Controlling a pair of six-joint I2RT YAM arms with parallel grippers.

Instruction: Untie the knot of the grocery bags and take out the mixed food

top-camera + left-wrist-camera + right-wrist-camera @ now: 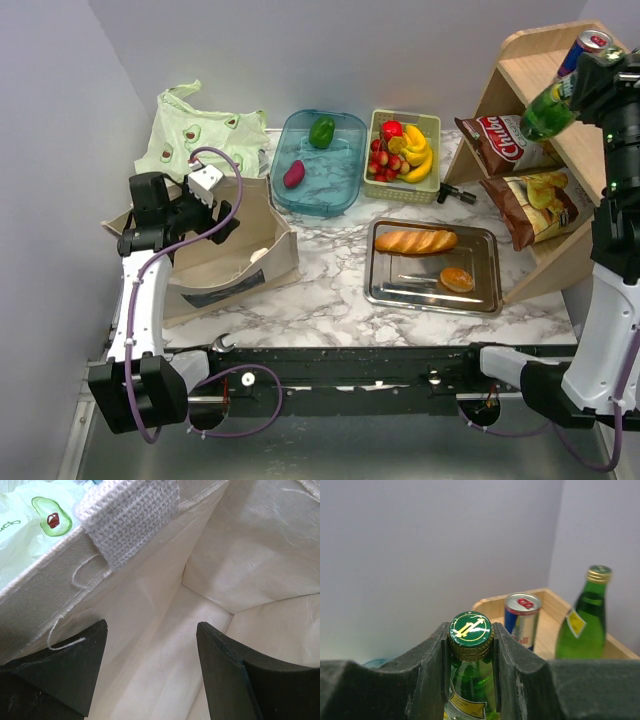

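The beige canvas tote stands open at the left, and my left gripper reaches down into it. In the left wrist view that gripper is open over the tote's bare inner wall, with nothing between its fingers. The pale green bag lies crumpled behind the tote; its knot is out of view. At the wooden shelf, my right gripper is shut on the neck of a green bottle, just under the cap. A second green bottle stands on the shelf.
A clear blue tub holds a green pepper and a magenta vegetable. A basket holds strawberries and bananas. Crisp bags lie in the shelf below a can. A metal tray holds bread.
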